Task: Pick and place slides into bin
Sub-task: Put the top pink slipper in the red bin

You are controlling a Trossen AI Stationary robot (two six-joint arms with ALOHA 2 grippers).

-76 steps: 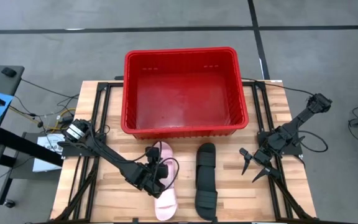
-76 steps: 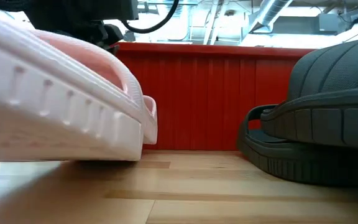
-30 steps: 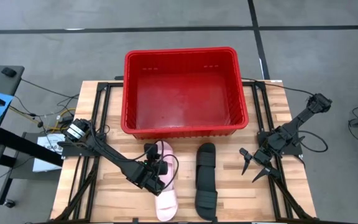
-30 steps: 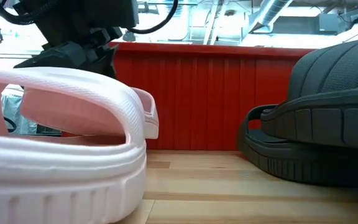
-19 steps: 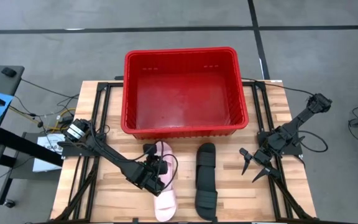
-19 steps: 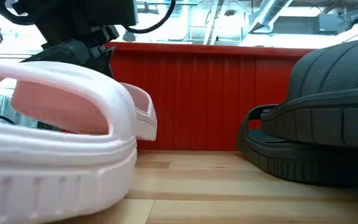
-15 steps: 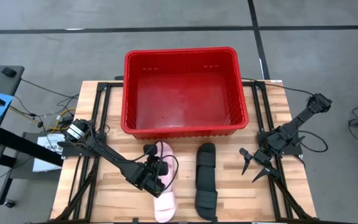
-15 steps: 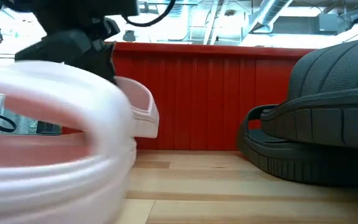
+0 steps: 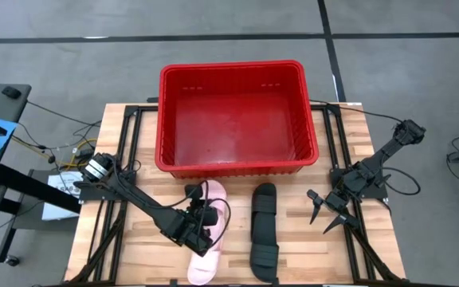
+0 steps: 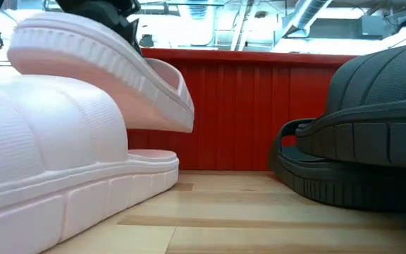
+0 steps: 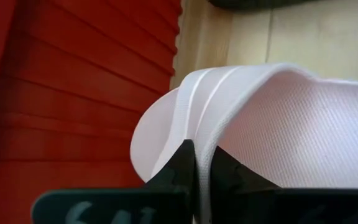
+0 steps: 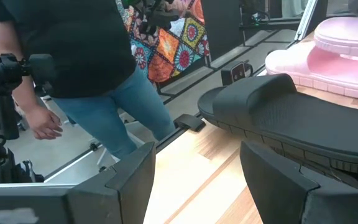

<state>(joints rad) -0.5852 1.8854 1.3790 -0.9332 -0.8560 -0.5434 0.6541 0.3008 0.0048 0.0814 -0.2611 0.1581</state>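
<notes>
Two pale pink slides lie in front of the red bin (image 9: 229, 68). One pink slide (image 10: 104, 60) is raised and tilted above the other (image 10: 48, 169), which rests on the table by its sole. My left gripper (image 9: 200, 225) is shut on the raised slide (image 11: 278, 124). The black slides (image 9: 264, 231) lie stacked to the right of the pink ones, sole down on the wood. My right gripper (image 9: 325, 211) stands open near the table's right edge, its fingers (image 12: 135, 180) apart with nothing between them. My left gripper pinches a thin, ridged edge of the pink slide (image 11: 199, 134), which looks like the strap's rim, between its two fingers (image 11: 182, 165). The fingers come slanting from the table's left. The slide sits tilted, lifted above the other pink slide; whether any part of it rests there, I cannot tell.
The bin's near wall (image 10: 245, 113) stands close behind the slides. Black frame rails (image 9: 126, 159) run along both sides of the table. A person (image 12: 98, 56) stands beyond the table in the right wrist view. Bare wood shows between the black slides and my right gripper.
In the low view one pink slide has risen and tipped up over the other. In the high view the near end of the pink slides has swung toward the table's left edge. My left gripper has risen a little.
</notes>
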